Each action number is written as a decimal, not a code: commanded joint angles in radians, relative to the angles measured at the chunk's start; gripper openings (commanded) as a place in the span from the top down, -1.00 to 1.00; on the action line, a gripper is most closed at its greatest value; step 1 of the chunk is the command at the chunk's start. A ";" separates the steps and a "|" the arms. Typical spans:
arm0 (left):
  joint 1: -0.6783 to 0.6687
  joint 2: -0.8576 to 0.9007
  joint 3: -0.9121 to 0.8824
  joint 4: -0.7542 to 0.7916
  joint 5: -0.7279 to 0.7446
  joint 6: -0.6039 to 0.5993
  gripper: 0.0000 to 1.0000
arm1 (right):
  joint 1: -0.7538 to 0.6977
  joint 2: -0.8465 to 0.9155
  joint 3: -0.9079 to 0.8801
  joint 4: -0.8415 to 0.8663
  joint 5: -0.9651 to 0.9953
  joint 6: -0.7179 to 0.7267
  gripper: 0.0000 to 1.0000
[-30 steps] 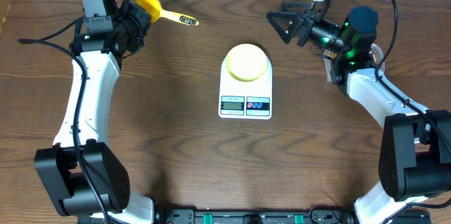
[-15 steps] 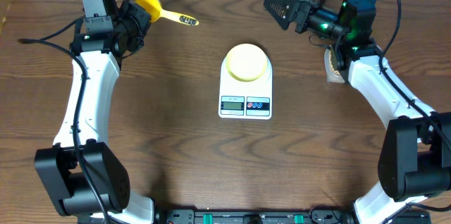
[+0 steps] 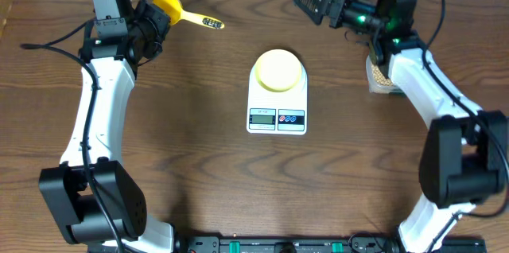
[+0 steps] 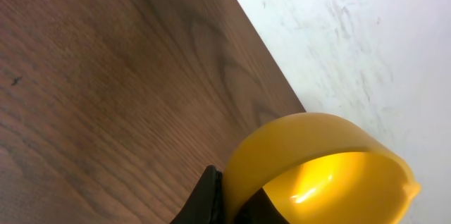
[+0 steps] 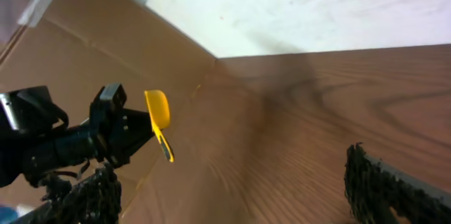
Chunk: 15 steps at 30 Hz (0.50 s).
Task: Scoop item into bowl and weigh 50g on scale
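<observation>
Since 1 s ago only R arm (image 3: 433,98) moved, swinging toward far edge; L side unchanged. L pincer (image 3: 156,19) clamps yellow scoop (image 3: 169,4), seemingly empty. Pale bowl (image 3: 277,70) sits on scale (image 3: 277,119), mid-worktop (image 3: 199,173). R pincer (image 3: 312,5) gapes wide, holding nothing. The beans (image 3: 383,83) lie in tub (image 3: 369,75) under R arm. Risk: long carry across worktop could spill beans; R arm may block tub. Overhead alone shows scale; R wrist shows scoop side-on.

overhead: bright, even, soft shadows | left wrist: scoop (image 4: 317,168) close, soft-focus, glowing | right wrist: blurred, tilted
</observation>
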<state>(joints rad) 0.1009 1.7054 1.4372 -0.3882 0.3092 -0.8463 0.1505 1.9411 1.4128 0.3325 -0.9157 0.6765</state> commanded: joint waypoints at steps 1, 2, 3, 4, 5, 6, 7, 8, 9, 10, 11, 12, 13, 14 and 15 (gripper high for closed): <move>-0.002 -0.026 0.011 0.002 -0.006 -0.009 0.85 | 0.010 0.067 0.075 -0.004 -0.095 0.035 -0.99; -0.002 -0.026 0.011 0.002 -0.006 -0.009 0.85 | 0.013 0.083 0.091 -0.004 -0.110 0.039 -0.99; -0.002 -0.026 0.011 0.002 -0.006 -0.009 0.85 | 0.016 0.100 0.105 -0.004 -0.124 0.045 -0.98; -0.002 -0.026 0.011 0.002 -0.006 -0.011 0.85 | 0.023 0.128 0.134 -0.003 -0.154 0.052 -0.99; -0.002 -0.026 0.011 0.002 -0.006 -0.022 0.85 | 0.029 0.146 0.153 -0.004 -0.174 0.053 -0.98; -0.002 -0.026 0.011 0.002 -0.006 -0.029 0.85 | 0.036 0.167 0.174 -0.003 -0.192 0.053 -0.98; -0.003 -0.026 0.011 0.002 -0.006 -0.032 0.85 | 0.042 0.182 0.190 -0.004 -0.203 0.053 -0.99; -0.002 -0.026 0.011 0.002 -0.006 -0.032 0.85 | 0.050 0.200 0.209 -0.003 -0.216 0.052 -0.99; -0.002 -0.026 0.011 0.002 -0.006 -0.032 0.85 | 0.057 0.216 0.225 0.002 -0.226 0.051 -0.98; -0.002 -0.026 0.011 0.002 -0.006 -0.032 0.85 | 0.063 0.230 0.240 0.006 -0.230 0.053 -0.99; -0.003 -0.026 0.011 0.002 -0.005 -0.031 0.85 | 0.071 0.244 0.254 0.008 -0.233 0.057 -0.98; -0.003 -0.026 0.011 0.002 -0.001 -0.032 0.85 | 0.076 0.256 0.268 0.008 -0.237 0.056 -0.99; -0.005 -0.026 0.011 0.001 0.000 -0.040 0.85 | 0.083 0.268 0.281 0.008 -0.240 0.057 -0.99; -0.007 -0.026 0.011 0.002 0.000 -0.051 0.85 | 0.087 0.272 0.287 0.008 -0.240 0.060 -0.99; -0.010 -0.026 0.011 0.002 0.001 -0.067 0.85 | 0.094 0.277 0.289 0.008 -0.239 0.060 -0.99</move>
<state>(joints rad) 0.1005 1.7054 1.4372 -0.3882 0.3092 -0.8734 0.2222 2.1925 1.6596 0.3378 -1.1133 0.7258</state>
